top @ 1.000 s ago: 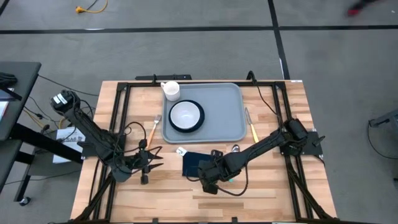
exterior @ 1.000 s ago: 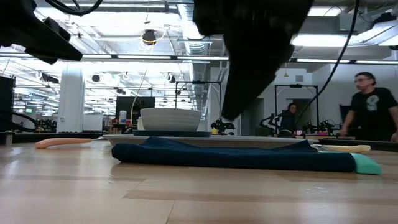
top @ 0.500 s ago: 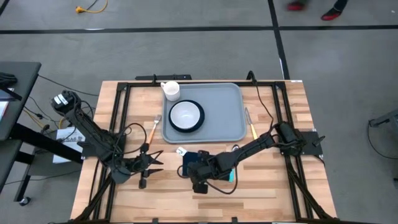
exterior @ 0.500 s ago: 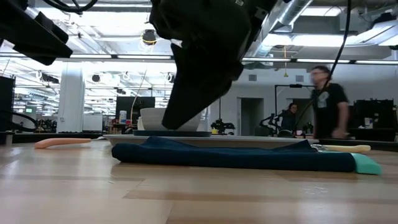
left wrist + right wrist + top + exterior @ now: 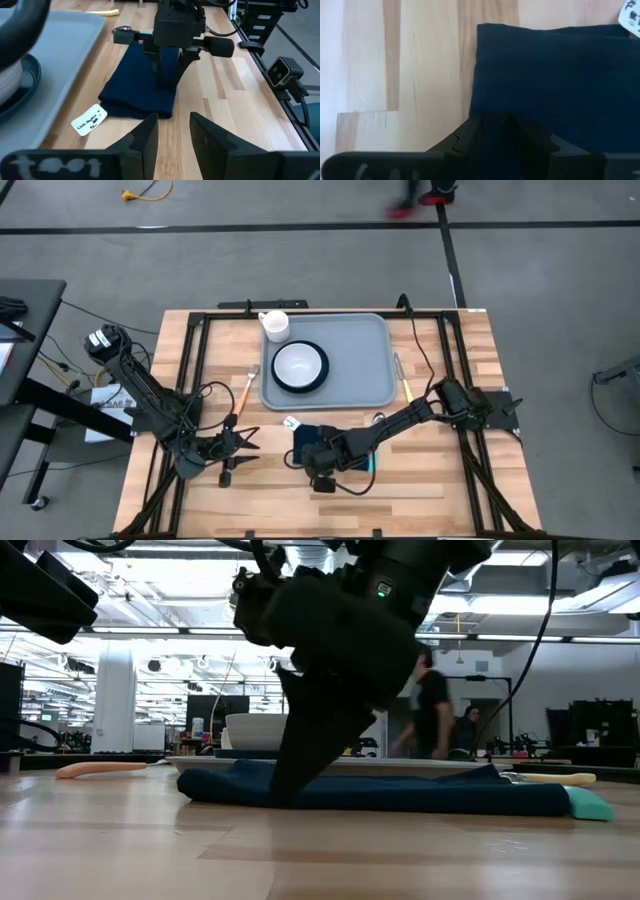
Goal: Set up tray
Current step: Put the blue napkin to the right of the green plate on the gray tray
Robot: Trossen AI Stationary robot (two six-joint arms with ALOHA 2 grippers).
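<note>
Lowering onto napkin (image 5: 309, 442): right gripper (image 5: 167, 86), higher and further right a second ago, now down with tips on dark cloth near its left edge. Narrow gap between fingers; hold on fabric not confirmed, cannot tell. Likely start of napkin pickup. Tray (image 5: 365, 360) at table's far side, holding plate (image 5: 299, 366) with bowl. Left gripper (image 5: 234, 451) idle near front-left, fingers slightly apart, empty.

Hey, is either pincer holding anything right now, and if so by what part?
Nothing is clearly held. The right pincer is down on the navy napkin near its edge, with no grip visible. The left pincer is empty.
</note>
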